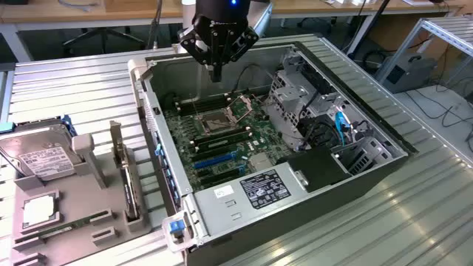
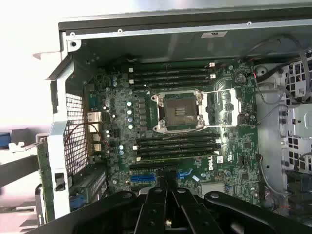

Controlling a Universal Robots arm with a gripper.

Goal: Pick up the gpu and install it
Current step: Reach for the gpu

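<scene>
A ribbed metal tabletop (image 1: 66, 94) sits under even light. Beyond its far edge runs a wooden workbench (image 1: 81, 12), a chair base (image 1: 103, 36) beneath. Past its edge on the exterior view's right, cables (image 1: 448, 113) cross pale floor (image 1: 414, 102).

gpu (image 1: 127, 178) in tray (image 1: 74, 208), exterior view's left of case (image 1: 310, 217)

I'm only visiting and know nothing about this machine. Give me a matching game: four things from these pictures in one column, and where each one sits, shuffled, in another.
Things:
1. claw
2. gpu
3. hard drive
4. processor socket

Places:
A. on the grey tray, white label facing up
B. in the middle of the motherboard, open and empty
C. above the open computer case
D. standing on edge in a tray slot, outside the case

Pairs: 1-C, 2-D, 3-A, 4-B.
</scene>
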